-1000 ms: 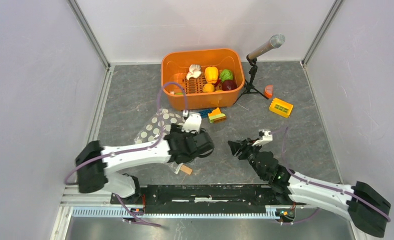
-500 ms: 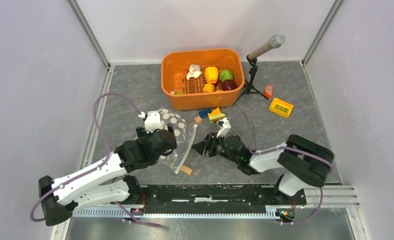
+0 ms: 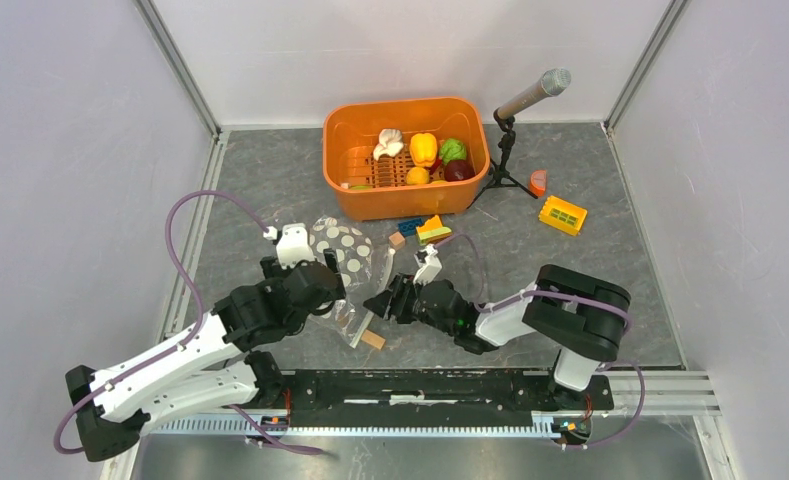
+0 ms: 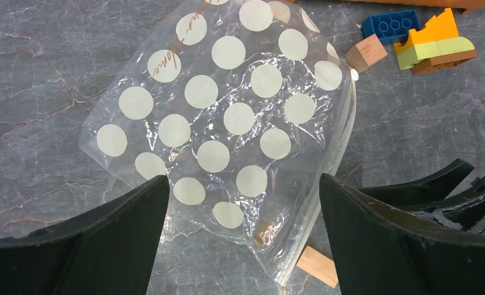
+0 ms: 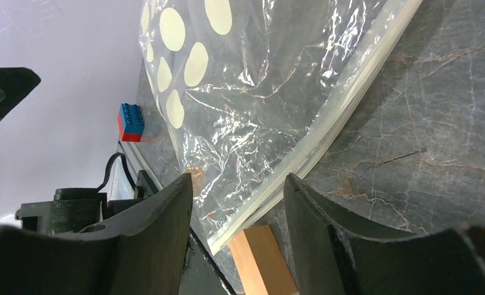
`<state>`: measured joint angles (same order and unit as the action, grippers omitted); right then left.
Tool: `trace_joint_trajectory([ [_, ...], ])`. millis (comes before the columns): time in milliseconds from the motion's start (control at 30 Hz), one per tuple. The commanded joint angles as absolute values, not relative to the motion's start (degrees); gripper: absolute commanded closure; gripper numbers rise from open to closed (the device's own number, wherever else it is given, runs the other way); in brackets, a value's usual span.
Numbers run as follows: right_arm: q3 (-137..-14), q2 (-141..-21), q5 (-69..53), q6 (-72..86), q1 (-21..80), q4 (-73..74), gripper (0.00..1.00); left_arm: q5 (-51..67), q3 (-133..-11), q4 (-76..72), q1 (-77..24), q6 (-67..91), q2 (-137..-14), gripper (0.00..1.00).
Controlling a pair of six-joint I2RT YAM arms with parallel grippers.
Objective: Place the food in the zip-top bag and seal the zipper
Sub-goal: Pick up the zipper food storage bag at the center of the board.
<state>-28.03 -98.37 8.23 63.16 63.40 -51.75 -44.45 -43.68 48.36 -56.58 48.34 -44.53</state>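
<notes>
The polka-dot zip-top bag [image 3: 348,262] lies flat on the grey floor, empty of food. In the left wrist view the bag [image 4: 227,123] has its zipper [image 4: 337,153] along its right edge. The food, white garlic [image 3: 388,143], yellow pepper [image 3: 423,148], green cabbage [image 3: 453,150], a dark red piece [image 3: 458,170] and a yellow-orange piece [image 3: 418,176], sits in the orange basket [image 3: 342,120]. My left gripper [image 4: 243,181] hangs open over the bag's near end. My right gripper [image 5: 238,178] is open, low at the zipper's [image 5: 326,132] near corner, touching nothing.
A tan wooden block [image 4: 316,265] lies just off the bag's corner, between the right fingers [image 5: 264,258]. A tan cube [image 4: 366,52], a blue block [image 4: 390,24] and an orange-green block [image 4: 433,43] lie beyond the bag. A microphone stand [image 3: 505,160] and a yellow block [image 3: 562,215] are at the right.
My left arm has shifted left and slightly up, still partly covering the bag. My right arm has moved left up to the bag's zipper edge. Both grippers stay open.
</notes>
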Motion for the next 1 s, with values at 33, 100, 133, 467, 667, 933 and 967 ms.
trace_joint_trajectory([
  [33, -30.8, -102.0, 12.7, 66.5, 64.2, -54.3, 0.40, -45.2, -44.7, 49.2, -56.3, 48.5, -44.0, 0.02],
  [100, -31.6, -103.1, 12.4, 67.7, 64.3, -53.8, 0.41, -45.0, -44.6, 49.2, -56.3, 48.5, -43.9, 0.02],
  [133, -31.7, -103.2, 13.0, 67.7, 64.4, -53.7, 0.41, -44.8, -44.6, 49.4, -56.3, 48.4, -43.8, 0.02],
  [467, -32.5, -105.1, 14.6, 69.0, 64.7, -57.0, 0.42, -44.5, -44.7, 49.5, -56.3, 48.2, -43.4, 0.02],
  [667, -34.1, -105.9, 17.1, 71.3, 65.0, -54.8, 0.44, -43.7, -44.8, 49.7, -56.3, 48.3, -43.7, 0.02],
  [933, -34.3, -109.5, 18.1, 72.8, 65.1, -60.4, 0.46, -43.1, -45.3, 49.1, -56.3, 47.8, -44.4, 0.02],
  [967, -34.1, -109.8, 18.5, 73.0, 65.1, -61.4, 0.46, -42.9, -45.4, 49.2, -56.3, 47.4, -44.7, 0.01],
])
